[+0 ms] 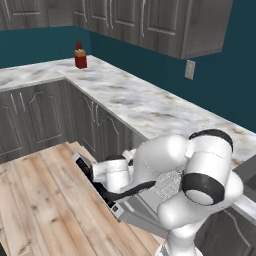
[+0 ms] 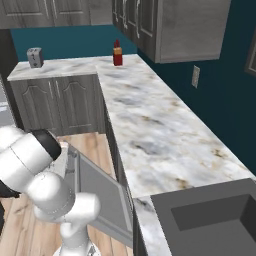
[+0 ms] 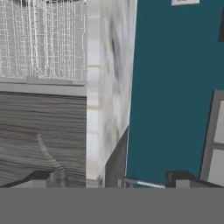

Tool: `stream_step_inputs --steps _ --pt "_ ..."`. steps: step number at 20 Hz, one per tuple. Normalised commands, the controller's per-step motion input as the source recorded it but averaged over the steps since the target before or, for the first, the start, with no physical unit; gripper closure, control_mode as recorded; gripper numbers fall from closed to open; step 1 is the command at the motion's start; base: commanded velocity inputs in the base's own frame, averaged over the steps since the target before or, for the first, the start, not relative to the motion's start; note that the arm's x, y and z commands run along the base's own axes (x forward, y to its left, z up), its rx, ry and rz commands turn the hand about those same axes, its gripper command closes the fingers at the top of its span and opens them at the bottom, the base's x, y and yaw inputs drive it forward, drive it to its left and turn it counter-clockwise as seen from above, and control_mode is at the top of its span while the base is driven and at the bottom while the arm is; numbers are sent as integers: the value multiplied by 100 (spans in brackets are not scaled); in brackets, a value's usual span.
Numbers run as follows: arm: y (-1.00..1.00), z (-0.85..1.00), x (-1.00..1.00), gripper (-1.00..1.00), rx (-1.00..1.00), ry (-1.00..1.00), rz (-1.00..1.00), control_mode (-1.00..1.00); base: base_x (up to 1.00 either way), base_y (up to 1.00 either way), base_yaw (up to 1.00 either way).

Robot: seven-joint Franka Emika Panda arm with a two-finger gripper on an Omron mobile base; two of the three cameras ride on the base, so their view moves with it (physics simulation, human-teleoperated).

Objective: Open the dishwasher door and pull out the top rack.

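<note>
The dishwasher door (image 1: 142, 216) hangs open, dropped low over the wooden floor, its black control strip (image 1: 95, 182) at the outer edge. From the right base view, the door's (image 2: 100, 192) grey inner face slopes down beside my arm. Just under the counter edge, behind my forearm, shows the grey wire mesh of the top rack (image 1: 171, 182). The hand view has the rack (image 3: 43, 39) at its upper left, some way from the fingers. My gripper (image 3: 109, 179) is open with nothing between its fingertips (image 3: 39, 177), facing the cabinet front and the counter edge.
The marble counter (image 1: 135, 102) runs along the teal wall, with a red bottle (image 1: 80, 57) at its corner and a toaster (image 2: 34, 56) on the left run. A dark sink (image 2: 210, 215) sits at the near right. Dark cabinet doors (image 3: 39, 131) flank the dishwasher.
</note>
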Motion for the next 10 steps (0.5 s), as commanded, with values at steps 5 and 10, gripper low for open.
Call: stream_step_inputs --steps 5,10 --pt "-19 -31 11 -100 20 0 18 -100 0 0 0" --pt "-16 -20 15 -100 10 0 14 -100 0 0 0"
